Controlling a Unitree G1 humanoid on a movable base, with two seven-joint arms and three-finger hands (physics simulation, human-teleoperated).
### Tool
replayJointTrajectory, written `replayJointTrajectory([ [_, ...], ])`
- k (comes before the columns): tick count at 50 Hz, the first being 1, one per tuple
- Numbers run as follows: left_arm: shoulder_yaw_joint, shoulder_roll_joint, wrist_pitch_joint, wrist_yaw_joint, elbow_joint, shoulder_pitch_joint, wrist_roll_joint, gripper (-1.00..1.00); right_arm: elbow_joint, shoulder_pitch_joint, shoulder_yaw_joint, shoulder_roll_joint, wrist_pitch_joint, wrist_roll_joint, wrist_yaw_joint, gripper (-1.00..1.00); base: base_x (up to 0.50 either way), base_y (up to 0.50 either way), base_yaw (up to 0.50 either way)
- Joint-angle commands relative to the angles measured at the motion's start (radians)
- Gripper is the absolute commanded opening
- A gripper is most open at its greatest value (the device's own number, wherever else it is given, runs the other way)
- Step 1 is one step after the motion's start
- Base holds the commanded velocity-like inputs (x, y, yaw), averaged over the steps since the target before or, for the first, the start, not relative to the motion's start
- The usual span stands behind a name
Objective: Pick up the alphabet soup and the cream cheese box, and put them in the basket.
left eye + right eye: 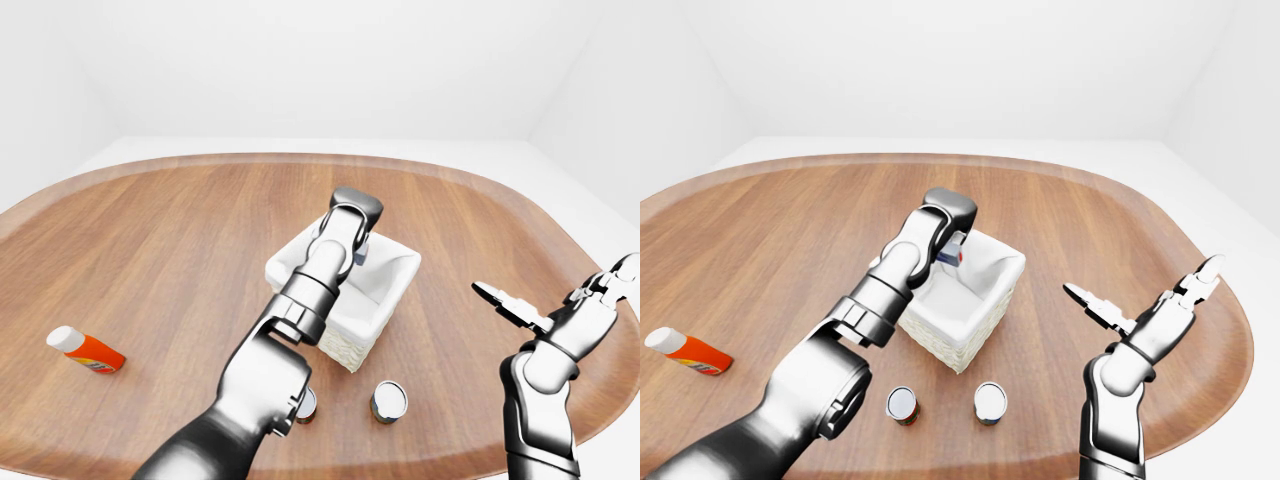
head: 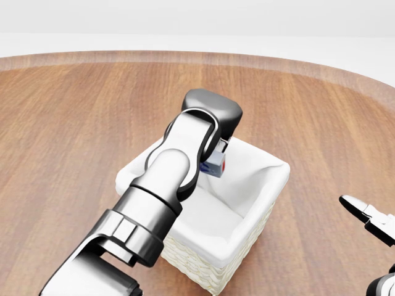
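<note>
My left hand (image 2: 216,139) reaches over the white woven basket (image 2: 279,174) and is shut on a small grey-blue box with a red patch, the cream cheese box (image 2: 216,164), holding it just above the far inner side of the basket. Two small cans stand on the table below the basket in the right-eye view, one to the left (image 1: 902,404) and one to the right (image 1: 990,402); I cannot tell which is the alphabet soup. My right hand (image 1: 1148,300) is open and empty, raised to the right of the basket.
An orange bottle with a white cap (image 1: 86,351) lies far left on the oval wooden table (image 1: 150,230). The table's curved edge runs close behind my right hand.
</note>
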Motion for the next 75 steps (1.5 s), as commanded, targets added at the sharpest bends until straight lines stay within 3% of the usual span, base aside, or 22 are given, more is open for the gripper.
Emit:
replayJointTrajectory([
  [1,-0.01,-0.006,0.0,0.106,0.223,-0.064,-0.041,-1.0,-0.004,0.002,-0.001,0.001,0.0,0.003,0.0,1.0,0.0,0.0,0.0],
  [10,-0.017,-0.001,0.0,0.16,0.326,-0.086,-0.041,-1.0,-0.015,0.006,-0.002,0.003,0.0,0.005,0.0,1.0,0.0,0.0,0.0],
  [21,-0.021,0.0,0.0,0.134,0.349,-0.107,-0.04,-1.0,-0.028,0.01,-0.002,0.007,0.0,0.005,0.0,1.0,0.0,0.0,0.0],
  [23,0.012,-0.012,0.0,0.145,0.352,-0.099,-0.094,-1.0,-0.015,0.009,-0.002,0.006,0.0,0.004,0.0,1.0,0.0,0.0,0.0],
  [41,-0.03,-0.02,0.0,0.162,0.373,-0.107,-0.076,-1.0,-0.007,0.007,-0.002,0.005,0.0,0.005,0.0,1.0,0.0,0.0,0.0],
  [42,-0.025,-0.017,0.0,0.168,0.367,-0.11,-0.078,-0.95,-0.012,0.008,-0.002,0.005,0.0,0.005,0.0,1.0,0.0,0.0,0.0],
  [43,-0.02,-0.016,0.0,0.17,0.365,-0.112,-0.083,-0.67,-0.016,0.009,-0.002,0.006,0.0,0.005,0.0,1.0,0.0,0.0,0.0],
  [44,-0.019,-0.017,0.0,0.17,0.362,-0.113,-0.083,-0.16,-0.019,0.01,-0.002,0.006,0.0,0.004,0.0,1.0,0.0,0.0,0.0],
  [45,-0.019,-0.017,0.0,0.17,0.361,-0.113,-0.083,-0.16,-0.019,0.01,-0.002,0.007,0.0,0.004,0.0,1.0,0.0,0.0,0.0],
  [46,-0.023,-0.018,0.0,0.168,0.354,-0.118,-0.08,1.0,-0.011,0.008,-0.001,0.006,0.0,0.003,0.0,1.0,0.0,0.0,0.0],
  [52,-0.008,-0.019,0.0,0.175,0.308,-0.132,-0.096,1.0,-0.014,0.008,-0.001,0.005,0.0,0.002,0.0,1.0,0.0,0.0,0.0],
  [61,-0.008,-0.001,0.0,0.096,0.199,-0.117,-0.097,1.0,-0.019,0.009,-0.001,0.006,0.0,-0.001,0.0,1.0,0.0,0.0,0.0],
  [75,0.013,0.036,0.0,-0.136,-0.212,-0.057,-0.085,1.0,-0.013,0.01,0.0,0.007,0.0,-0.003,0.0,1.0,0.0,0.0,0.0],
])
